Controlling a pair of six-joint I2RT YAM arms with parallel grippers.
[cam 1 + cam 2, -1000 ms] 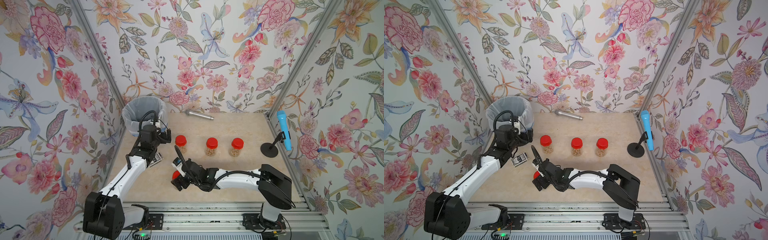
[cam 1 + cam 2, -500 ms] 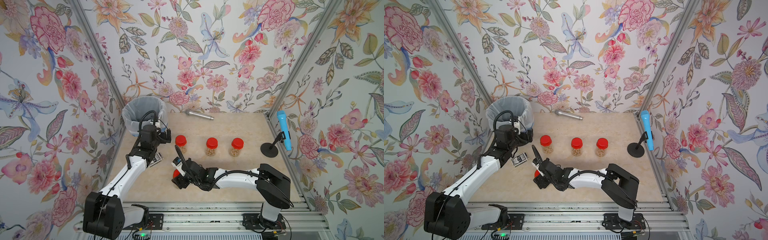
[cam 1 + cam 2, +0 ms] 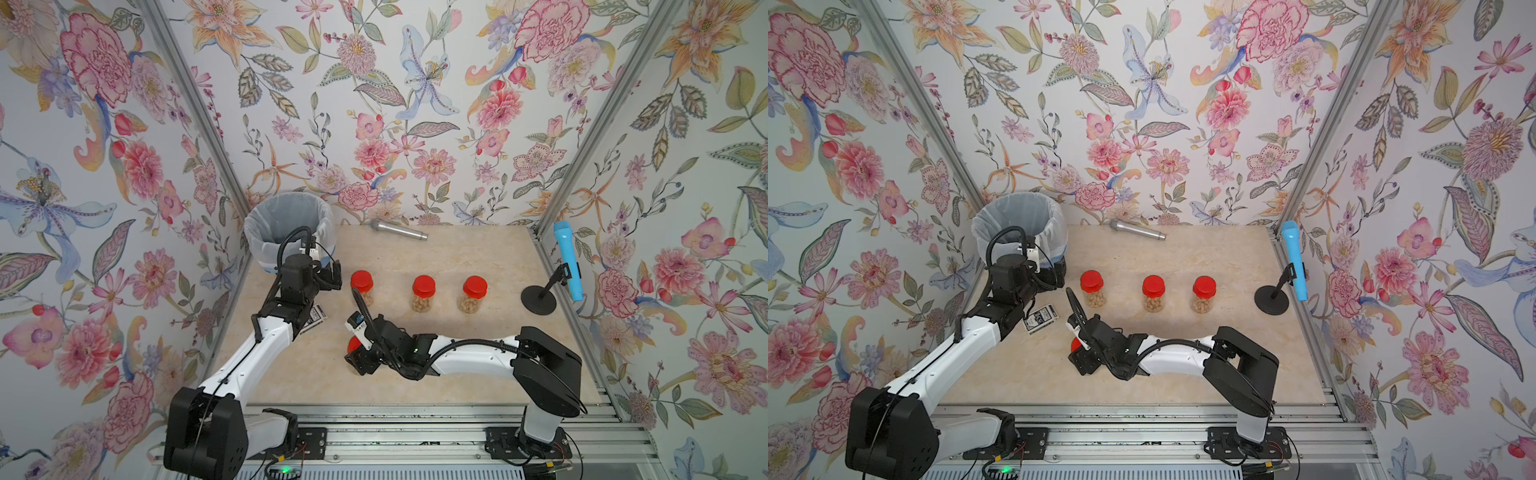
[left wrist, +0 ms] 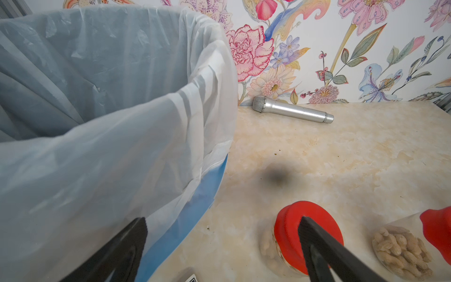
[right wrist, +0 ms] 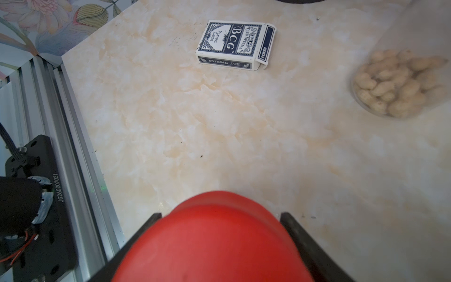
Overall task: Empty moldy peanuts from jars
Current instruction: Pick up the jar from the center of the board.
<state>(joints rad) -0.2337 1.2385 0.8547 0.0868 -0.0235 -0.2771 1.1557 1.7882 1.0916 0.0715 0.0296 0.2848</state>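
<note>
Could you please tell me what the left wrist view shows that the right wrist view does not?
Left wrist only: the lined bin, silver microphone and open left tool. Right wrist only: the right tool closed on a red lid, and the metal rail. Both: the table, peanuts in a jar, and, barely in the left wrist, a card box.

Three jars [image 3: 423, 293] upright in row, red lids on, moldy peanuts [image 3: 422, 304] inside; fourth jar [image 5: 214, 239] held by lid, nearer front.

Right end effector [image 3: 358, 353] meets one jar [image 3: 352, 344] (three more stand beyond).
</note>
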